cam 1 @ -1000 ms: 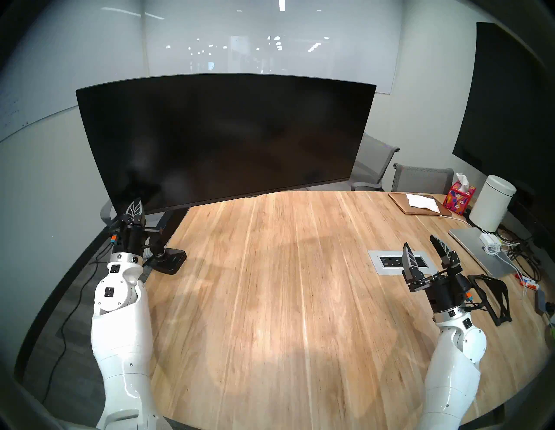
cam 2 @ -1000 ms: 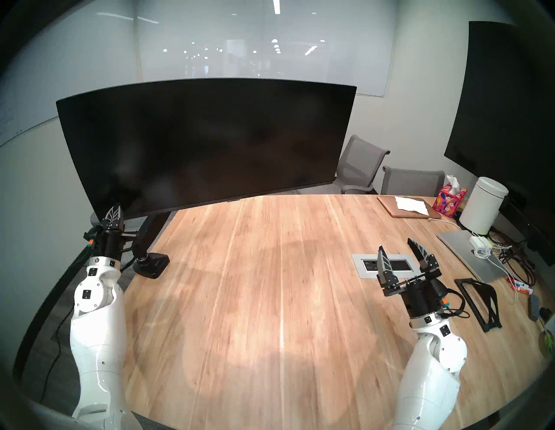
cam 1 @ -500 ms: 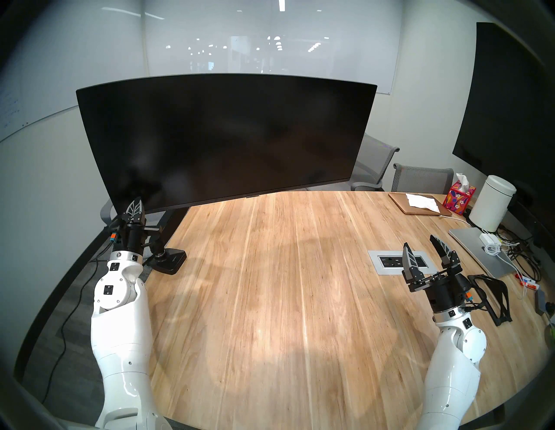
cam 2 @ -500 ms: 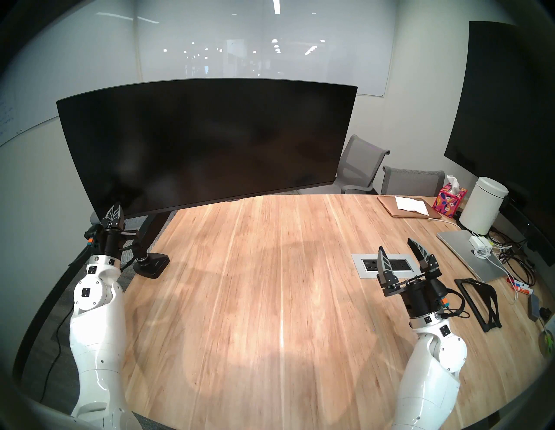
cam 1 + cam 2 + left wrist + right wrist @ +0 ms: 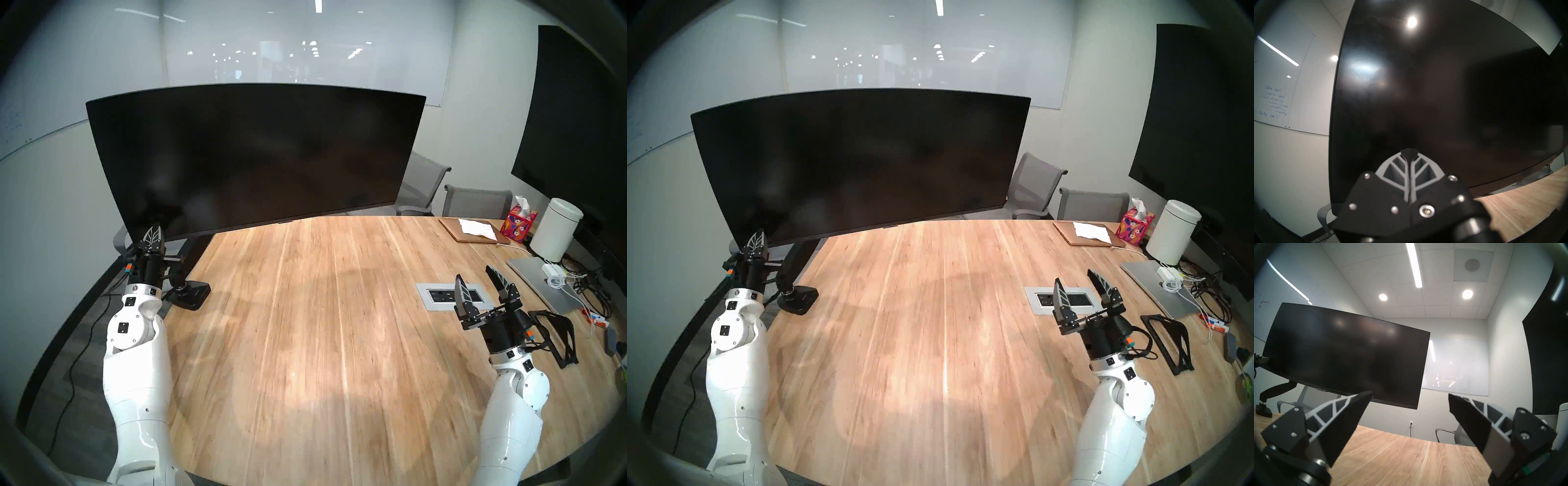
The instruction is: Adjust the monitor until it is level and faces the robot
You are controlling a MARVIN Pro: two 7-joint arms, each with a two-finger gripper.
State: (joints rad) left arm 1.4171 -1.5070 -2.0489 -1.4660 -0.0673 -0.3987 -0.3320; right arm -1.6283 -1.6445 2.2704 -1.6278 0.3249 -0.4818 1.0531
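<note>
The monitor [image 5: 254, 159] is a very wide curved black screen above the table's far left. It is not level: its left end hangs lower than its right [image 5: 857, 163]. Its black arm mount [image 5: 190, 292] is clamped at the table's left edge. My left gripper [image 5: 155, 230] is shut and empty, pointing up at the screen's lower left corner. In the left wrist view its fingertips [image 5: 1409, 151] lie close before the dark screen [image 5: 1440, 84]; I cannot tell whether they touch. My right gripper [image 5: 475, 280] hovers open and empty over the table's right side, far from the monitor [image 5: 1345, 355].
The wooden table [image 5: 305, 339] has an inset power outlet plate [image 5: 441, 295]. At right stand a larger flat black screen [image 5: 576, 118], a white cylinder [image 5: 556, 234], a tissue box [image 5: 517, 222], a laptop [image 5: 539, 281] with cables and a black stand [image 5: 556, 332]. Grey chairs [image 5: 478, 202] sit behind.
The left wrist has shifted very slightly by the monitor's lower left corner. The monitor and the right arm look unchanged.
</note>
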